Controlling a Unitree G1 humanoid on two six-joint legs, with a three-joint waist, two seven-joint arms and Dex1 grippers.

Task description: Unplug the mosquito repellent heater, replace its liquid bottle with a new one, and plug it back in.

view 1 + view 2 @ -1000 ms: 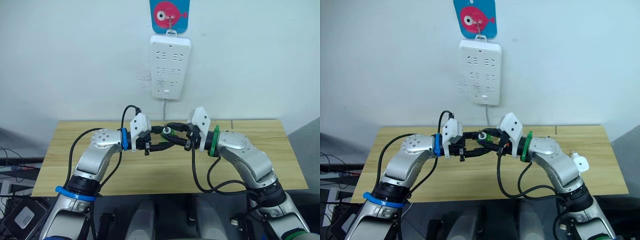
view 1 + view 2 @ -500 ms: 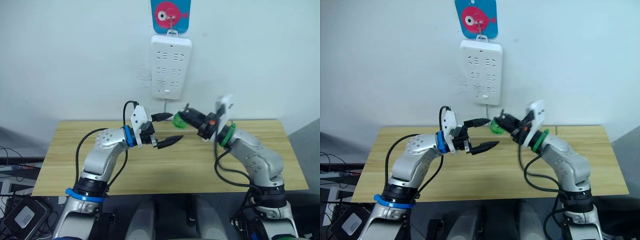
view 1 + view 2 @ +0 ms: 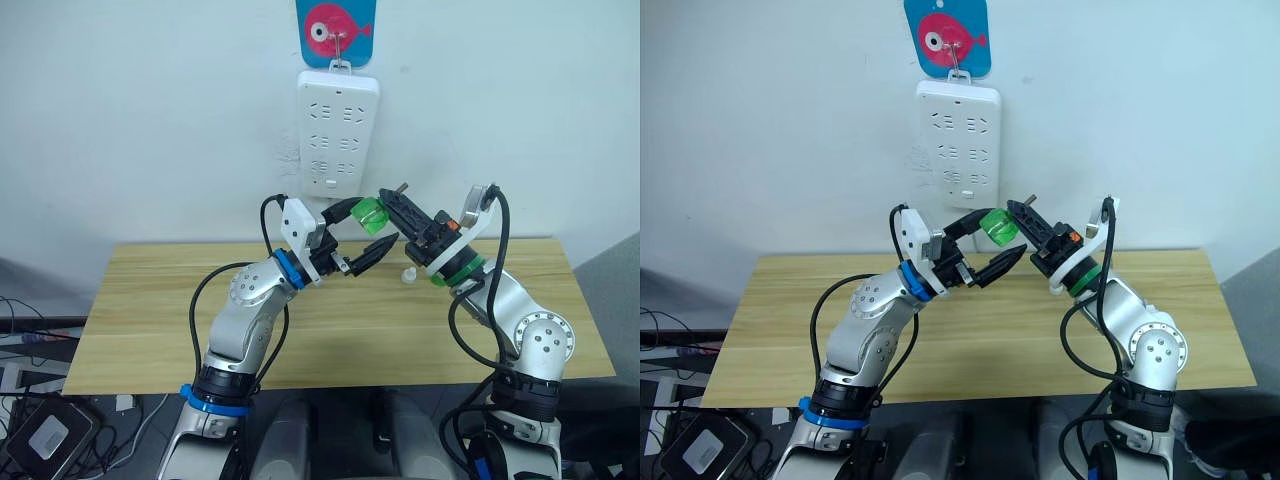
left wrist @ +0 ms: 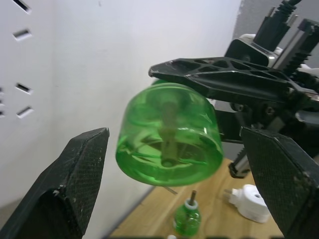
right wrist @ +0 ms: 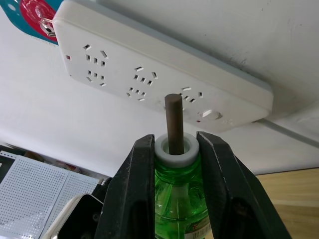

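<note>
We see bright, even light on the wall (image 3: 150, 120); shadows are soft, and the near fingers (image 4: 65, 189) look blurred.

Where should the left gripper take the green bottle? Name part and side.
Grip the green bottle by its round base, from the robot's left. The right gripper clamps its white collar, so the base is free, facing the open left gripper.
</note>
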